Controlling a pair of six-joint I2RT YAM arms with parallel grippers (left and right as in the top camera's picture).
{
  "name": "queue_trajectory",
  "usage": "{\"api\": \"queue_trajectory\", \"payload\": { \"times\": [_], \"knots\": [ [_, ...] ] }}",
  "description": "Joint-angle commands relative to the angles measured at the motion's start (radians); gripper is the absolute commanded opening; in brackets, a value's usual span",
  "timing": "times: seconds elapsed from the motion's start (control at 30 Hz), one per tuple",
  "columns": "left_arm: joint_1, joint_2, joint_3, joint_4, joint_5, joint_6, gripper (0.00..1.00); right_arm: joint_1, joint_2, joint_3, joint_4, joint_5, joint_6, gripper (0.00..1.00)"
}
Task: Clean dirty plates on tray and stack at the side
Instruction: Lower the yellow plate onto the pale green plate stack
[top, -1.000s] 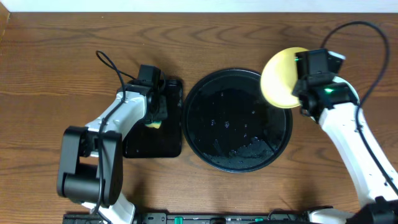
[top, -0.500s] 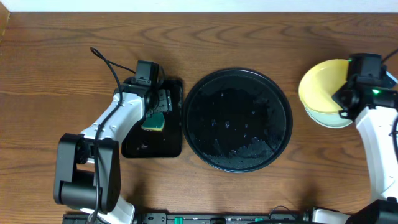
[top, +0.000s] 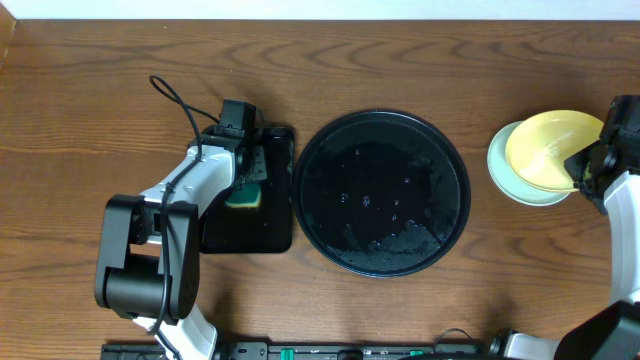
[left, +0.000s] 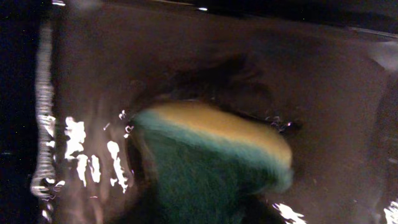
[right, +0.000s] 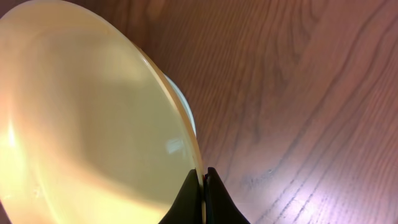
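Observation:
The pale yellow plate (top: 550, 148) hangs tilted at the far right, with my right gripper (top: 585, 165) shut on its rim. In the right wrist view both black fingertips pinch the yellow plate's (right: 93, 112) edge, gripper (right: 203, 177). Partly under it a light blue plate (top: 503, 172) lies on the table, seen as a pale sliver (right: 185, 104) behind the yellow one. The round black tray (top: 383, 190) sits mid-table, wet, with no plate on it. My left gripper (top: 250, 170) holds a yellow-green sponge (top: 245, 199); its fingers are hidden and the sponge (left: 211, 149) is blurred.
A smaller rectangular black tray (top: 245, 235), wet and shiny, lies left of the round tray and holds the sponge. A cable loops above the left arm. Bare wooden table surrounds both trays.
The right arm carried the yellow plate rightward from the round tray's rim to above the blue plate. The left gripper kept hold of the sponge in the small tray.

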Motion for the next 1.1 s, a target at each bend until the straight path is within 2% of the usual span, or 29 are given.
{"api": "queue_trajectory", "payload": {
  "times": [0.0,0.17,0.2,0.3,0.37,0.4,0.5,0.63,0.77,0.93,1.07],
  "knots": [
    [-0.008,0.036,0.0,0.0,0.047,0.01,0.07,-0.02,0.046,-0.004,0.024,-0.042,0.035,0.01],
    [-0.008,-0.011,0.018,-0.019,0.047,0.022,0.08,-0.021,0.116,-0.004,0.09,-0.058,0.035,0.01],
    [-0.008,-0.028,0.02,-0.025,0.047,0.022,0.14,-0.021,0.128,-0.004,0.1,-0.059,0.035,0.01],
    [-0.008,-0.088,0.021,-0.04,0.047,0.022,0.54,-0.021,0.167,-0.004,0.124,-0.077,0.035,0.01],
    [-0.008,-0.126,0.021,-0.06,0.047,0.021,0.68,-0.021,0.19,-0.004,0.14,-0.1,0.035,0.01],
    [-0.008,-0.142,0.021,-0.072,0.047,0.021,0.7,-0.021,0.201,-0.004,0.144,-0.11,0.035,0.04],
    [-0.008,-0.17,0.021,-0.131,0.047,0.021,0.73,-0.021,0.222,-0.004,0.145,-0.137,0.034,0.22],
    [-0.008,-0.169,-0.007,-0.187,0.047,-0.005,0.73,-0.019,0.224,-0.004,0.158,-0.236,-0.053,0.28],
    [-0.008,-0.157,-0.044,-0.179,0.047,-0.018,0.73,-0.018,0.224,-0.003,0.16,-0.344,-0.146,0.29],
    [-0.008,-0.124,-0.086,-0.136,0.054,-0.021,0.73,-0.003,0.224,-0.003,0.145,-0.352,-0.176,0.31],
    [-0.008,-0.095,-0.101,-0.095,0.127,-0.02,0.73,0.003,0.224,-0.003,0.135,-0.353,-0.179,0.32]
  ]
}}
